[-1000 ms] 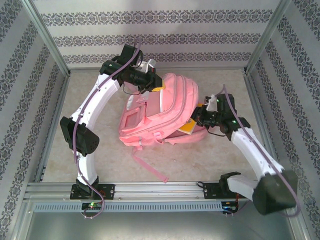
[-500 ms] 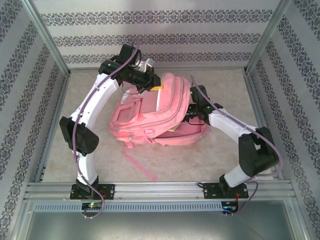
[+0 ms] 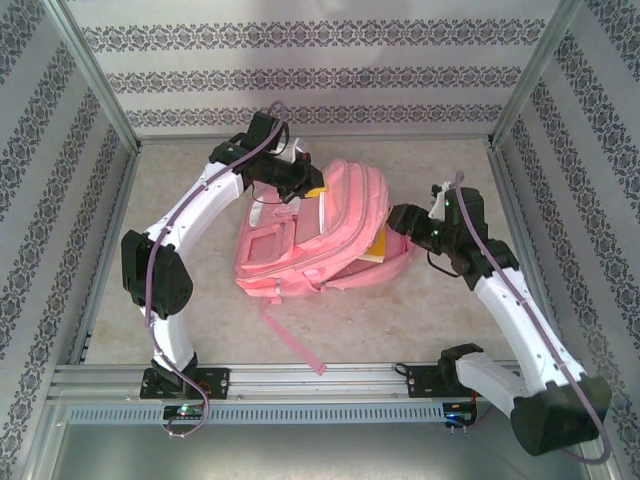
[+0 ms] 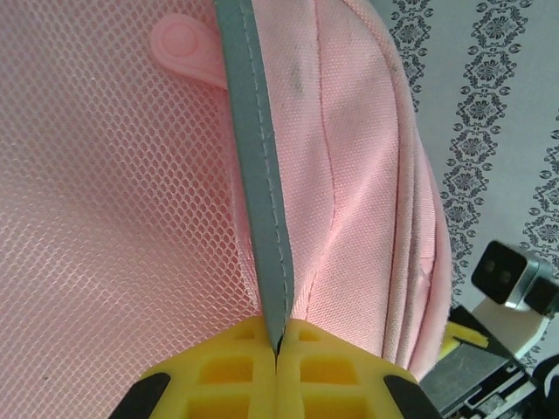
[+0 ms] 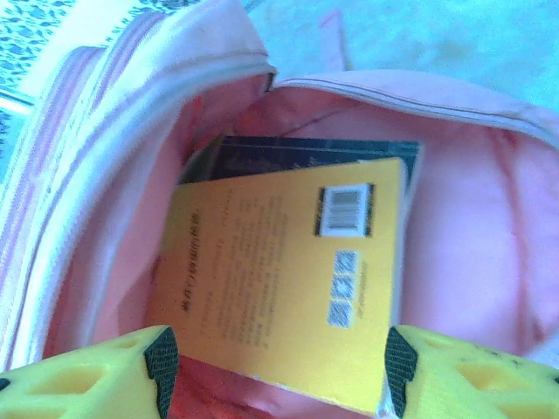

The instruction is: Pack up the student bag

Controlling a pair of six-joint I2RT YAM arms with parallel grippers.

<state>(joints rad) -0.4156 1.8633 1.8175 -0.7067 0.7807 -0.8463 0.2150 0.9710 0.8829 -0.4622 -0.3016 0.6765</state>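
Since half a second ago the right gripper [image 3: 402, 222] has drawn back toward the right, from deeper against the bag's side to just at its mouth. The pink student bag [image 3: 310, 235] has slid back to the right with it. In the right wrist view the right gripper [image 5: 278, 363] stands wide open, its yellow fingers [image 5: 87, 375] at either lower corner and nothing clamped between them. Past them a yellow book [image 5: 279, 288] with a barcode label lies flat in the bag's open main compartment. It rests on top of a dark book [image 5: 262, 155] whose edge shows beyond it. From above, a corner of the yellow book [image 3: 376, 248] peeks out of the mouth, just beside the right gripper. The left gripper [image 4: 278, 342] is pressed fully shut, its yellow fingers [image 4: 210, 377] pinching a grey strip [image 4: 258, 175] of trim. This strip runs between a pink mesh panel [image 4: 105, 218] and the plain pink fabric, and a round pink pull tab [image 4: 185, 48] sits near its far end. In the top view the left gripper [image 3: 306, 186] holds the bag's far upper edge. The bag lies on its back in the middle of the beige table [image 3: 430, 310], with its clear window pocket [image 3: 262, 243] facing up toward the left arm. One pink strap [image 3: 292, 340] trails toward the near edge. Patterned walls [image 3: 300, 80] enclose the table.
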